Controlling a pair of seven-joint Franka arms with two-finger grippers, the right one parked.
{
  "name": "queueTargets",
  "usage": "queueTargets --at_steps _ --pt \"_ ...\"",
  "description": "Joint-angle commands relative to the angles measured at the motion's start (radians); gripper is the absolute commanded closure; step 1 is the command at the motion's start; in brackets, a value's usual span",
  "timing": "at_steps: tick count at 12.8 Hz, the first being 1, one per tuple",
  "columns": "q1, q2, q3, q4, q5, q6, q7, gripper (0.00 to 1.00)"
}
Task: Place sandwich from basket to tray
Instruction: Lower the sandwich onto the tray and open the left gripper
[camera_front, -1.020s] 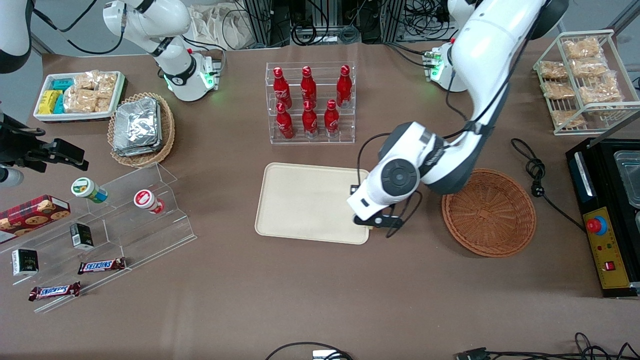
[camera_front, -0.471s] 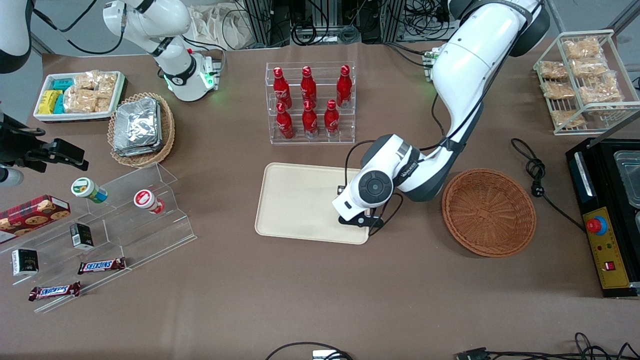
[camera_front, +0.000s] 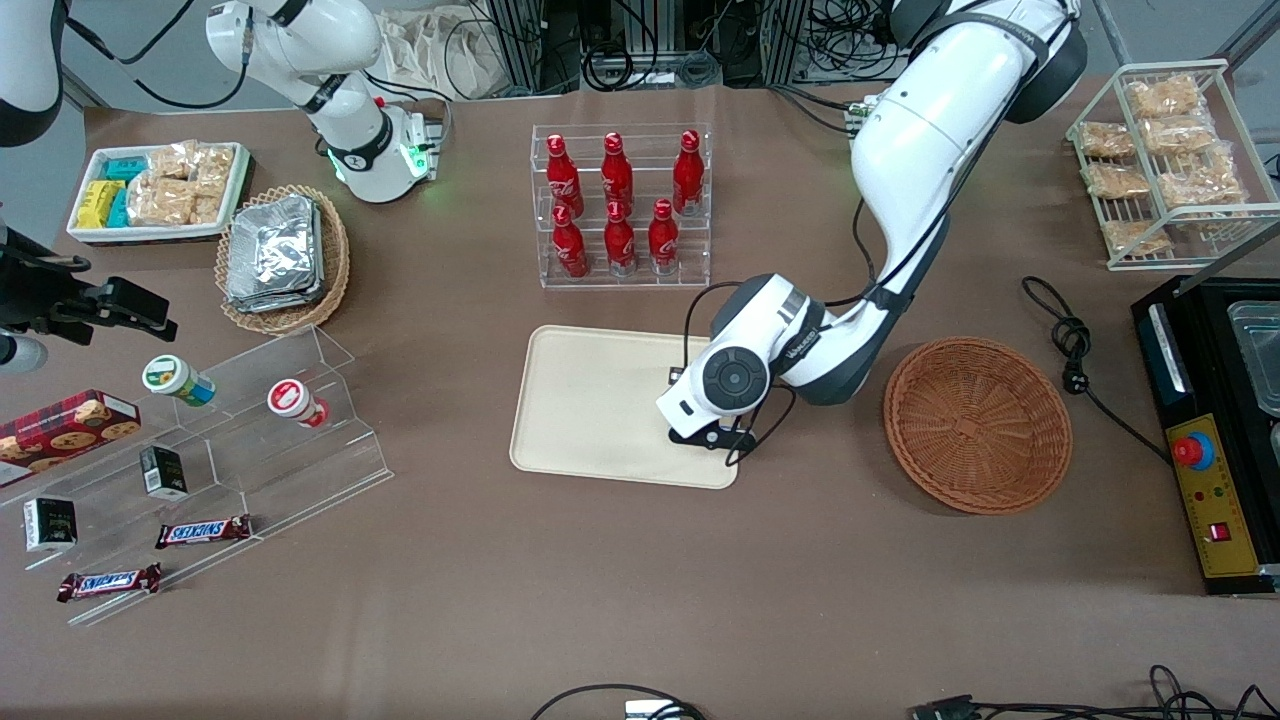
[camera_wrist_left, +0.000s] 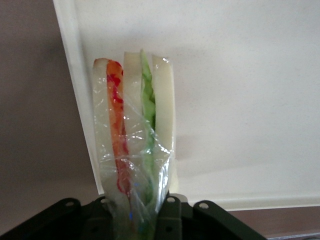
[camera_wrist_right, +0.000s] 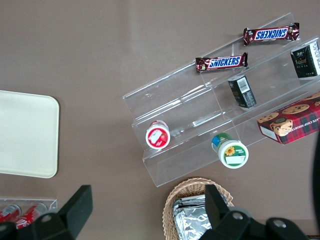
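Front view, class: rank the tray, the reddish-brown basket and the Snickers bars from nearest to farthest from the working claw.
Claw holds the sandwich.
1. Tray: directly beneath it.
2. Basket: beside the tray, toward the working arm's end.
3. Snickers bars: toward the parked arm's end.

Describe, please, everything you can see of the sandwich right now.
The sandwich is a small wedge of white bread slices with an orange-red filling layer and a green one, wrapped in clear crinkled film. It stands on edge, its layers upright in the left wrist view, clamped at one end by the gripper. It hangs over the cream tray, near the tray's rim; whether it touches the tray cannot be told. In the front view the arm hides it.
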Motion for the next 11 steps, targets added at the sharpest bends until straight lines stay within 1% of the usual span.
queueTargets --at_steps 1,2,3,4,9,11 --pt "-0.010 0.036 0.004 0.025 0.017 0.019 -0.016 0.74" --pt "-0.010 0.038 0.004 0.025 0.018 0.029 -0.014 0.69" --pt "-0.010 0.044 0.004 0.025 0.019 0.031 -0.014 0.03" --pt "-0.010 0.044 0.004 0.025 0.020 0.035 -0.013 0.00" --pt "0.008 0.015 0.009 0.062 0.020 0.028 -0.014 0.00" --pt "0.028 -0.049 0.032 0.094 0.023 0.016 -0.014 0.00"
